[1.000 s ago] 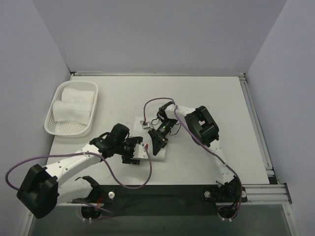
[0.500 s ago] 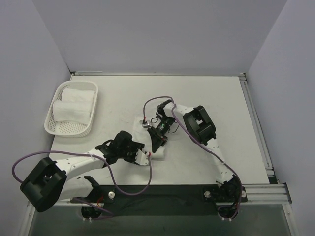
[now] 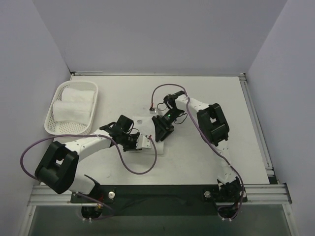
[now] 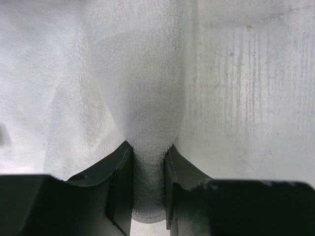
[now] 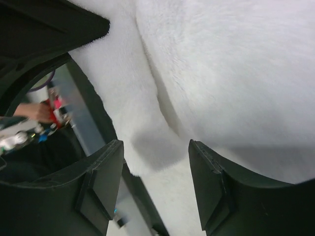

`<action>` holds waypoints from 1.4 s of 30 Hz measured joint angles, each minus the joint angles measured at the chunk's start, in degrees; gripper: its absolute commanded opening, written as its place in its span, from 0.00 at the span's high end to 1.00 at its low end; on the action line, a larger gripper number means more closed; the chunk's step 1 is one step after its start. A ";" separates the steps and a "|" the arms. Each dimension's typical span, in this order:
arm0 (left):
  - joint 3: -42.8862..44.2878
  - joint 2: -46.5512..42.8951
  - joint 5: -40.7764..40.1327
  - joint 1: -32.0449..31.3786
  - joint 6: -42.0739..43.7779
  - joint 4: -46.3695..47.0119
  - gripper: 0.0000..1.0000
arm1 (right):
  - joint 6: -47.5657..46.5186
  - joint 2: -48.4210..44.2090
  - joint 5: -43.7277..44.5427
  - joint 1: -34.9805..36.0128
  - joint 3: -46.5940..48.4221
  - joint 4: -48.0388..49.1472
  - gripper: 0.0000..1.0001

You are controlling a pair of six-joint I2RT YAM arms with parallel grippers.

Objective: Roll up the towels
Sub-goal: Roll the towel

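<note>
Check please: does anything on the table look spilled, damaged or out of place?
Nothing stands out. The towel lies bunched at mid-table, a fold pinched in the left claw; the basket sits upright at the left edge.

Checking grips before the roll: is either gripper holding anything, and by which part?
The left gripper is shut on the towel, pinching a raised fold along its edge. The right gripper is open over the towel and holds nothing.
</note>
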 measured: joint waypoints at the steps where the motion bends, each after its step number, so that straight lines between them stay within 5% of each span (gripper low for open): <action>1: 2.34 1.95 1.27 1.14 -0.35 -2.34 0.94 | 0.87 -1.99 1.44 -1.09 -0.55 1.68 0.44; 13: 26.38 24.35 15.06 10.88 -0.98 -28.46 0.90 | 6.64 -38.18 10.47 -11.50 -27.32 24.13 0.47; 15: 29.94 28.17 17.57 12.61 -0.92 -32.65 0.89 | 6.40 -41.57 11.45 -10.36 -30.88 25.99 0.38; 17: 34.18 32.61 19.85 14.05 -0.70 -37.44 0.87 | 5.40 -44.26 14.82 -7.43 -34.25 27.89 0.06; 18: 36.68 35.06 20.85 14.71 -0.52 -40.26 0.87 | 4.46 -45.22 16.68 -5.42 -35.74 28.81 0.04; 30: 55.82 54.55 27.32 18.69 1.33 -62.34 0.86 | -11.72 -46.18 40.02 19.06 -40.44 38.88 0.15; 35: 57.22 55.74 27.32 18.73 1.99 -63.98 0.85 | -18.21 -39.19 44.65 22.82 -40.26 45.42 0.17; 42: 57.61 56.00 27.30 18.80 2.51 -64.48 0.84 | -25.88 -33.03 49.18 23.43 -40.24 53.00 0.32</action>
